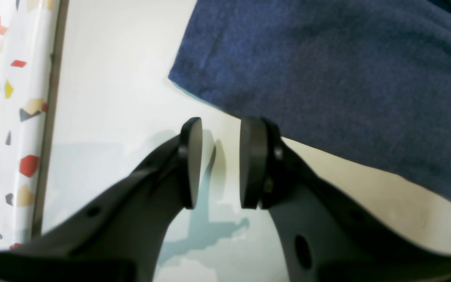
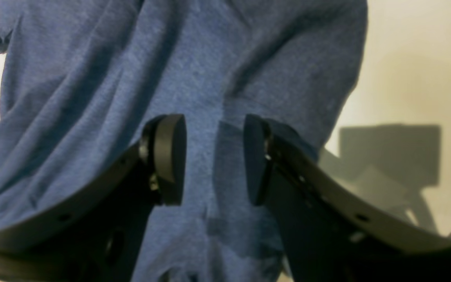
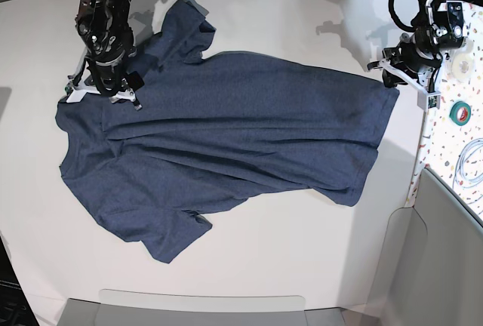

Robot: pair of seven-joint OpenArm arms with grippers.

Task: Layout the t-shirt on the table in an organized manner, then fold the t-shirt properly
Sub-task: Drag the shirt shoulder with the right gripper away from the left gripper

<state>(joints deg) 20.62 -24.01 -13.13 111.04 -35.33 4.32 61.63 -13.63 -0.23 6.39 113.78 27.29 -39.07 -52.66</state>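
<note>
Across the middle of the base frame we see the dark heathered navy-blue short-sleeved cloth t-shirt [image 3: 226, 130] spread plain side up on the large plain white smooth-topped table [image 3: 302, 243], one sleeve reaching toward the top left and the other toward the lower left, with creases running across the body. At the upper left of that frame our right gripper [image 3: 106, 88] hangs over the cloth near the collar; in its wrist view its jaws stand apart over the wrinkled fabric with nothing between them [image 2: 213, 158]. At the upper right our left gripper [image 3: 407, 77] sits at the hem corner, and its wrist view shows the jaws parted over bare table just beside the shirt's edge [image 1: 219, 162], gripping nothing. The narrow confetti-speckled strip [image 1: 10, 117] runs along the left of that view.
</note>
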